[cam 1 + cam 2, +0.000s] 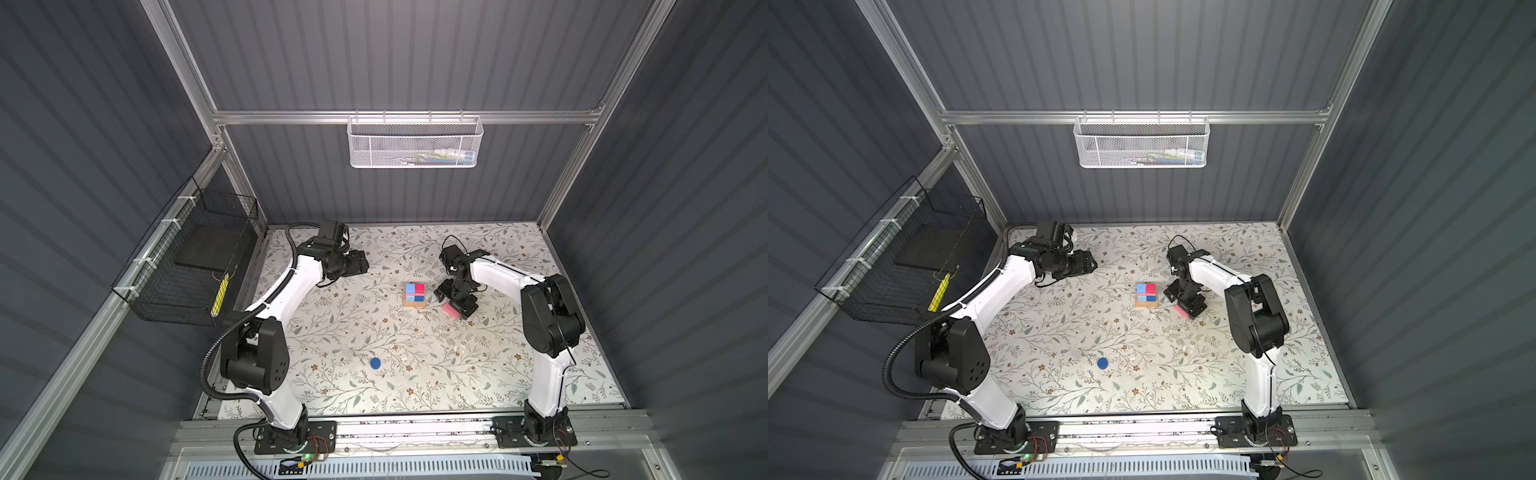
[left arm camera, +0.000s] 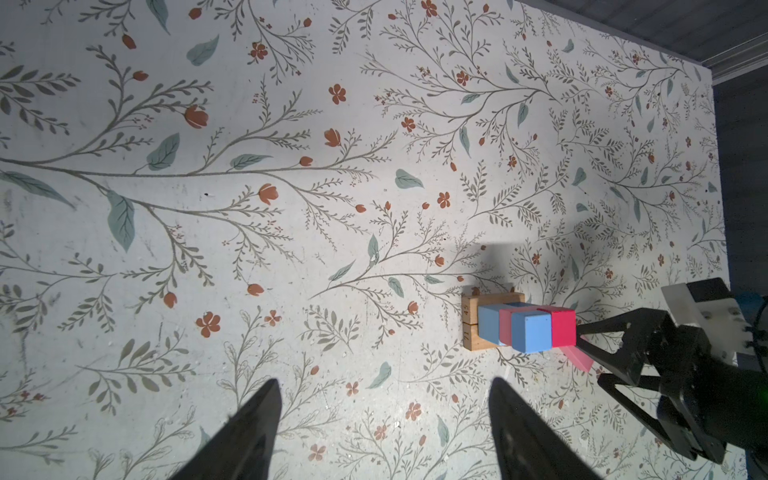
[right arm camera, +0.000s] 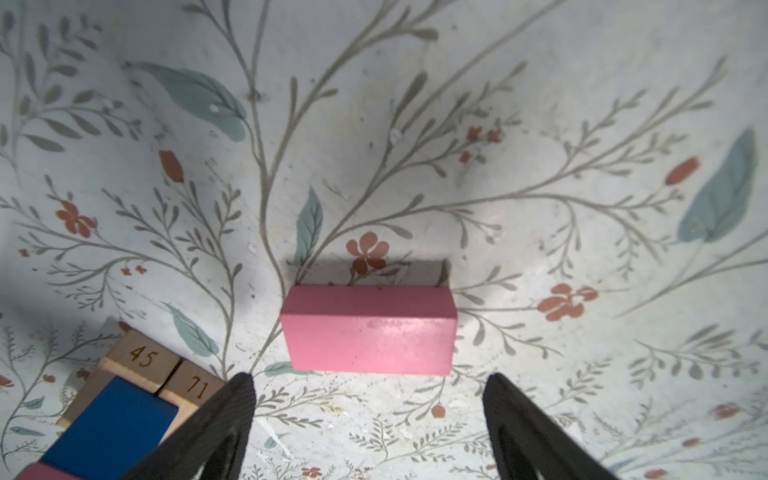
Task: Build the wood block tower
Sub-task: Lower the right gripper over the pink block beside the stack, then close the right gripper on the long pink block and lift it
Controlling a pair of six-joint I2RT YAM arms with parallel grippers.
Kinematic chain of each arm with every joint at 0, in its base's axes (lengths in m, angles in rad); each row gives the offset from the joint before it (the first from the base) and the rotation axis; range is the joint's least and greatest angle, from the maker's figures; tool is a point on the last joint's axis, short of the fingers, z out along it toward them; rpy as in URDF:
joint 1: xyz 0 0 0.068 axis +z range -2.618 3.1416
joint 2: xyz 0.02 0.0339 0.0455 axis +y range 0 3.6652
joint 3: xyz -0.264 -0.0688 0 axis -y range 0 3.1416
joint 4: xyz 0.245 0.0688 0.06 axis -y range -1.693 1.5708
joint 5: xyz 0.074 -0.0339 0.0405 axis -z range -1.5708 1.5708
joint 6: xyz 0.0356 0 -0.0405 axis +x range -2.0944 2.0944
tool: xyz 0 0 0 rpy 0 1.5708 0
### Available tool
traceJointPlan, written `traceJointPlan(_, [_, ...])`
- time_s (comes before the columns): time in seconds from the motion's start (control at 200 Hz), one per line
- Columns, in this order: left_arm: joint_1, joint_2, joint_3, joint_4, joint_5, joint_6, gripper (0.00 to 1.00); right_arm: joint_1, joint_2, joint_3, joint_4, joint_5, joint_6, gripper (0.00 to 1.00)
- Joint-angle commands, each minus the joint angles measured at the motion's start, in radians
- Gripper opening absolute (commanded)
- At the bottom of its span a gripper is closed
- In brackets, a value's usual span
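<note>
As it lay flat, pink oblong (image 3: 368,332): likely light, rigid, smooth; pinch short ends.
right gripper (image 3: 368,376): gaped, empty.
left gripper (image 2: 385,380): gaped, empty.

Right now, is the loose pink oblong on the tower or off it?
Off: the pink oblong lies flat on the table beside the tower, with the open right gripper poised over it, not touching.

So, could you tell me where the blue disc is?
In both top views the disc lies alone, left of the tower and nearer the arm bases.
</note>
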Motion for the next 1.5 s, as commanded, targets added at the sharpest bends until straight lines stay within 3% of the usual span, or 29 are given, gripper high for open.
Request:
traceJointPlan(0.0, [0.010, -0.031, -0.021, 0.013, 0.017, 0.004, 0.79, -0.005, 0.026, 0.019, -0.046, 0.013, -0.026, 0.85])
traceJointPlan(0.916, [0.021, -0.027, -0.022, 0.015, 0.027, -0.001, 0.79, -0.006, 0.064, 0.050, -0.065, 0.016, -0.075, 0.64])
traceJointPlan(1.496, [0.026, -0.034, -0.022, 0.012, 0.033, 0.002, 0.79, -0.006, 0.037, 0.073, -0.108, 0.094, -0.171, 0.61])
